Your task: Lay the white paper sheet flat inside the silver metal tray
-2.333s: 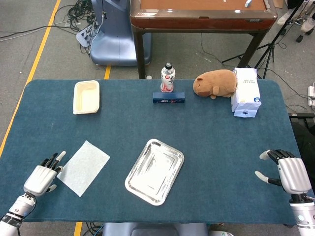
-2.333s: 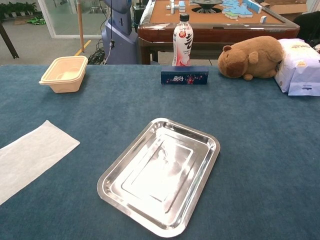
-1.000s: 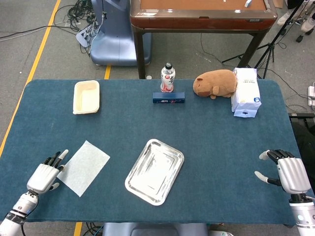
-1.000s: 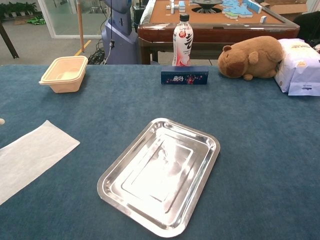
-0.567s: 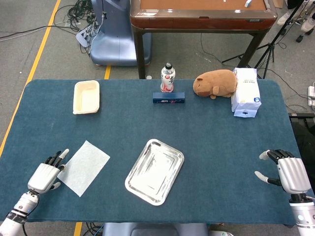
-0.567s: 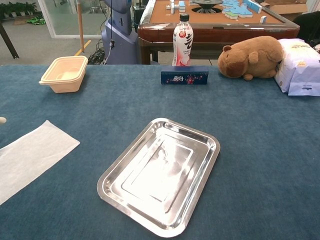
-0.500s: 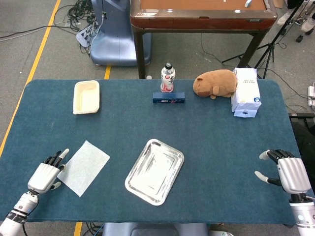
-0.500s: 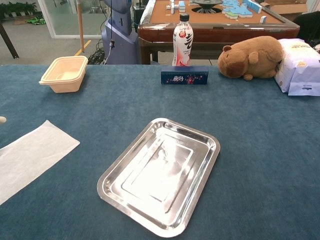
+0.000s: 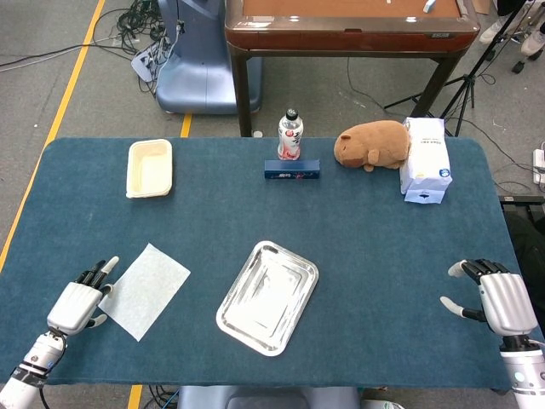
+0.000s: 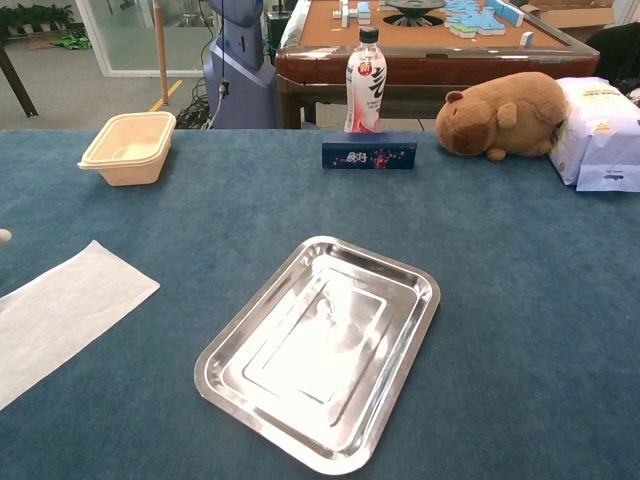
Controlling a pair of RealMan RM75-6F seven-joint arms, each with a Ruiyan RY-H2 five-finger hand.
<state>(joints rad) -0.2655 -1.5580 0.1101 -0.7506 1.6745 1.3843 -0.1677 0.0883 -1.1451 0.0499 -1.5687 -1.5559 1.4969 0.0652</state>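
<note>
Your worktop (image 9: 358,221) is covered in dark blue, carpet-like fabric with rounded corners. Beyond its far edge you see a brown-topped table (image 9: 349,21) on dark legs; in the chest view its surface carries scattered tiles and a round centre fitting. To its left stands a blue-grey machine base (image 9: 197,64), with black cables (image 9: 140,21) tangled on the floor behind it. The floor (image 9: 51,94) is grey and speckled, crossed by a yellow line (image 9: 72,85) running diagonally along your left side. A black tripod (image 9: 477,72) stands at the far right. In the chest view, glass panels (image 10: 130,35) and green plants (image 10: 35,18) show far left.
</note>
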